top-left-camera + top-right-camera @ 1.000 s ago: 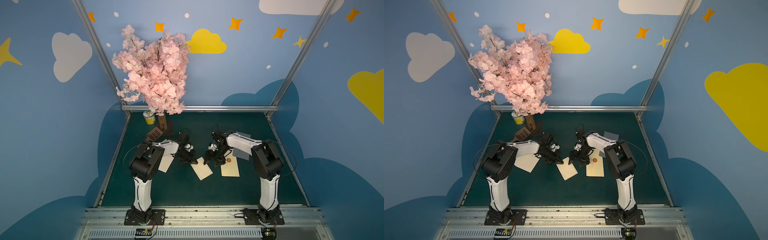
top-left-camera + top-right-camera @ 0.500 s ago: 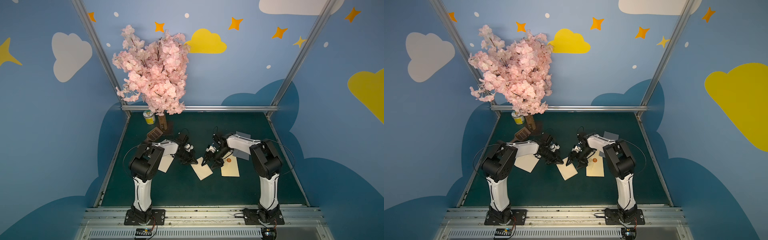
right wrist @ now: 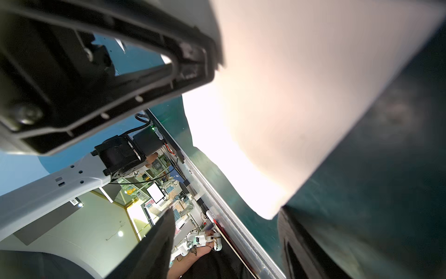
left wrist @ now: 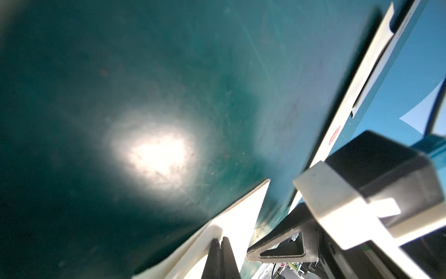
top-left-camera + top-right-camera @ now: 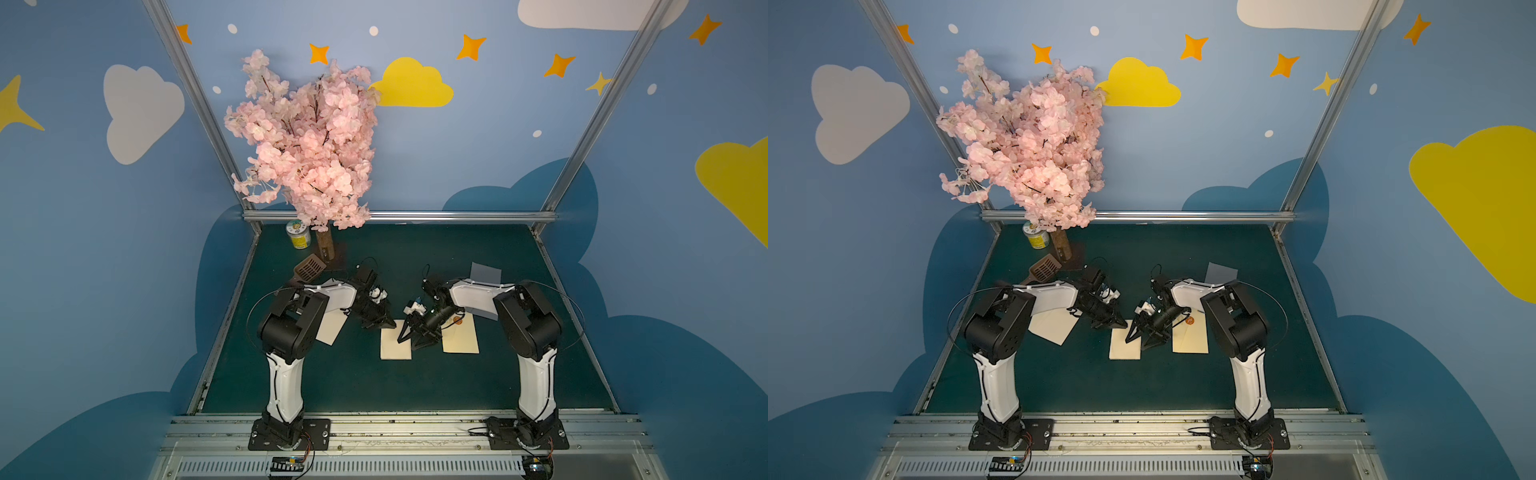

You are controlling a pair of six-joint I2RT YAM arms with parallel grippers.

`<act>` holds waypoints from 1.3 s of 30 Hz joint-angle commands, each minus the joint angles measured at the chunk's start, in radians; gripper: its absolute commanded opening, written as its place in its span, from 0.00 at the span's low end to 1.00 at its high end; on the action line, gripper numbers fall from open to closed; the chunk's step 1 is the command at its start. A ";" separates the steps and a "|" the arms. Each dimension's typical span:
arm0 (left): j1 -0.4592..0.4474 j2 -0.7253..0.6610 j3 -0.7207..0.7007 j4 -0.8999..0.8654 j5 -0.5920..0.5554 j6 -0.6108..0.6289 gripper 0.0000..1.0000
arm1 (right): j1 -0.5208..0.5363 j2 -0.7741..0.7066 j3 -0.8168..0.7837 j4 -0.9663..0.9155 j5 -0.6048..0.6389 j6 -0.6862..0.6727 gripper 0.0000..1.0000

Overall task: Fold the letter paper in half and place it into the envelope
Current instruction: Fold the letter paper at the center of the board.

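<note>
Letter paper (image 5: 395, 347) lies flat in the middle of the green mat (image 5: 374, 386), and by its layered edge in the left wrist view it looks already doubled. The envelope (image 5: 461, 343), with an orange seal, sits just beside it under my right arm.

My left gripper (image 5: 385, 323) is pinched closed, with its tips resting on the far corner of the paper. My right gripper (image 5: 409, 344) stands with its jaws apart over the paper's right edge and has nothing clamped.

The worst case, as I judge it, is my right jaws catching only the top layer, which would peel the fold open. If they close short of the edge, they will scrape the mat and crumple the sheet. If the right side pulls while my left tips bear down, the paper could tear or skid. My two grippers are very near each other, so a careless sweep could knock them together or nudge the envelope askew. I cannot tell whether the envelope's flap is open.

The mat is dark and slightly scuffed. A spare sheet (image 5: 330, 328) lies under my left arm, and a grey sheet (image 5: 485, 272) lies behind my right. In the far corner are a blossom tree (image 5: 307, 141), a yellow tin (image 5: 298, 237) and a brown scoop (image 5: 309, 268). The blue walls are painted with clouds and stars.
</note>
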 commanded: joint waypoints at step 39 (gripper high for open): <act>-0.072 -0.013 -0.147 -0.140 -0.236 0.085 0.03 | 0.046 0.111 0.049 0.142 0.178 0.155 0.84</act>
